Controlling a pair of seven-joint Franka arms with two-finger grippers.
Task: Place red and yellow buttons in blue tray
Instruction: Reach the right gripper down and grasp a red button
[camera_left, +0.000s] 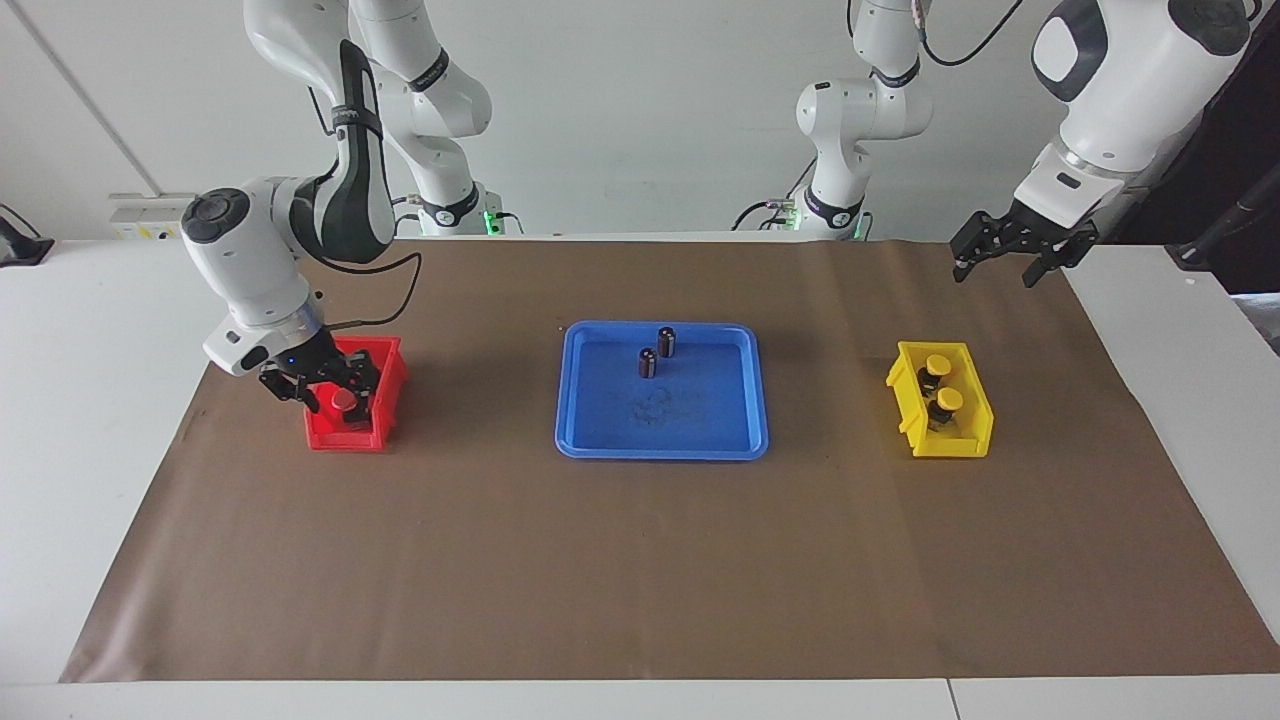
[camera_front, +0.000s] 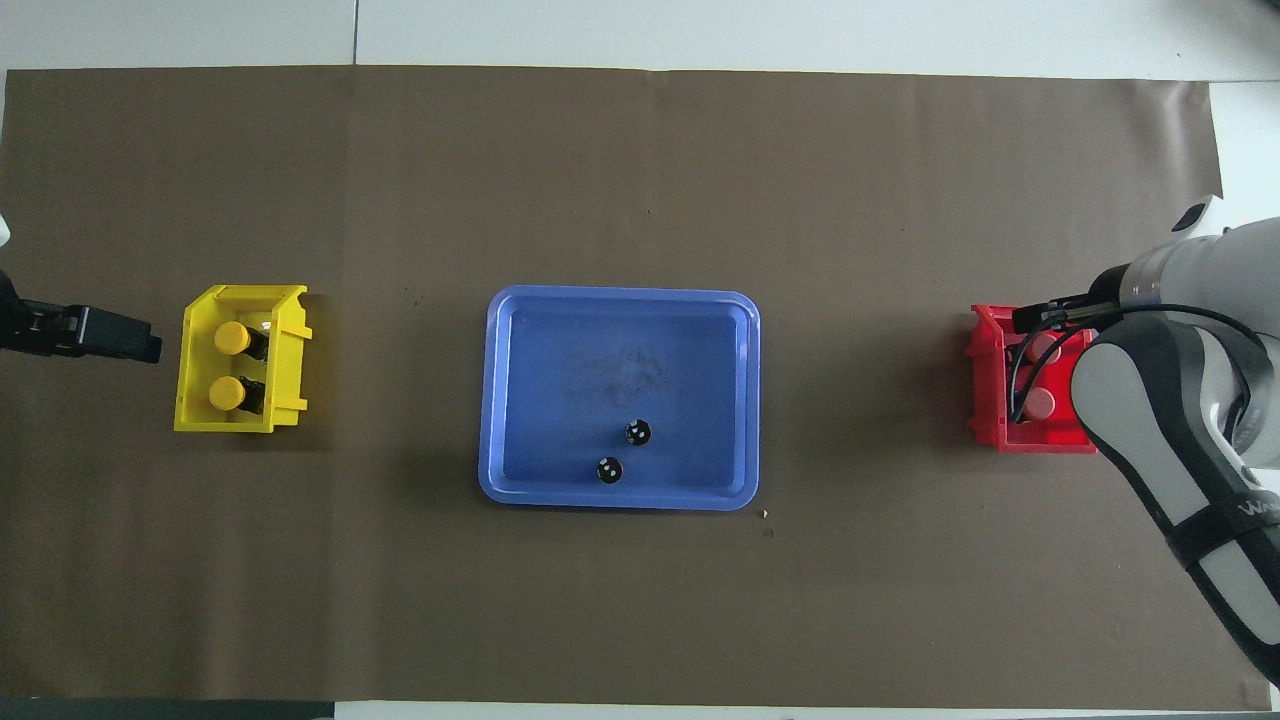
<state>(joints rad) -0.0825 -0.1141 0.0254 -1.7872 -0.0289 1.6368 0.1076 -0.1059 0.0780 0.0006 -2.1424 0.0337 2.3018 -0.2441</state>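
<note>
Brown mat (camera_left: 640, 560), right hand (camera_left: 325, 385) above red bin (camera_left: 385, 375), blue tray (camera_left: 662, 448) apart.

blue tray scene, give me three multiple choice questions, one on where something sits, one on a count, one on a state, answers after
1. Where do the two dark cylinders stand?
A. in the red bin
B. in the blue tray, in the part nearer to the robots
C. on the brown paper beside the yellow bin

2. How many yellow buttons lie in the yellow bin?
A. one
B. two
C. four

3. What is the state of the task?
A. all the buttons are in the tray
B. only the yellow ones are in the tray
C. no button is in the tray yet

Answers:
1. B, both stand upright inside the tray's rim toward the robots' edge.
2. B, the overhead view shows two yellow caps side by side in that bin.
3. C, the tray holds only the cylinders; the right gripper is coming down over the red bin toward the red buttons, and the left gripper waits in the air, jaws open.
</note>
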